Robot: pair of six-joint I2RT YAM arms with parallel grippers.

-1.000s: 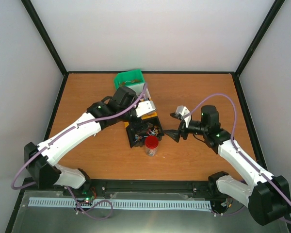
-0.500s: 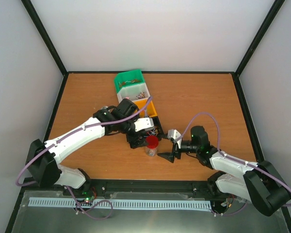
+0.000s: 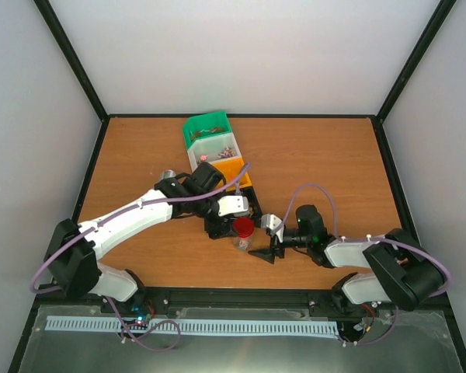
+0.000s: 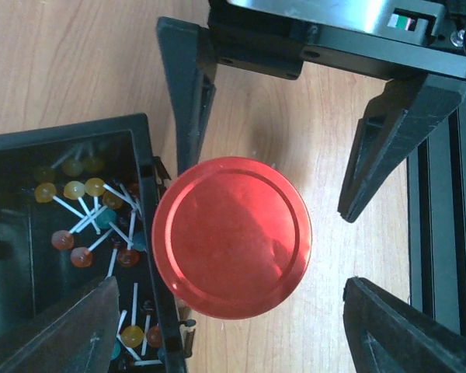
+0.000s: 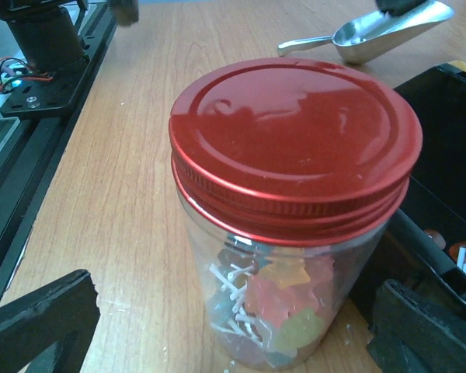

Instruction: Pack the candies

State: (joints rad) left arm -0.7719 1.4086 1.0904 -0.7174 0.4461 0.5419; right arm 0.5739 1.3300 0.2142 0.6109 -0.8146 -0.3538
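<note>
A clear jar with a round red lid (image 3: 241, 228) stands on the table beside a black bin (image 3: 221, 217). Through its wall I see candies (image 5: 283, 311), gummies and small lollipops. More lollipop candies (image 4: 85, 225) lie in the black bin. My left gripper (image 4: 231, 326) is open and hovers straight above the red lid (image 4: 231, 237), its fingers on either side. My right gripper (image 5: 233, 342) is open and low on the table, with the jar (image 5: 295, 194) just ahead of its fingers but not touching them. It also shows in the top view (image 3: 266, 249).
A green bin (image 3: 206, 127), a white bin with candies (image 3: 216, 149) and an orange bin (image 3: 234, 171) stand in a row behind the black bin. A metal scoop (image 5: 380, 27) lies on the table beyond the jar. The black rail (image 5: 31, 93) runs along the near edge.
My left gripper moved from over the bins toward me, to above the jar's lid. My right arm dropped low and slid left, bringing its open fingers close to the jar.
</note>
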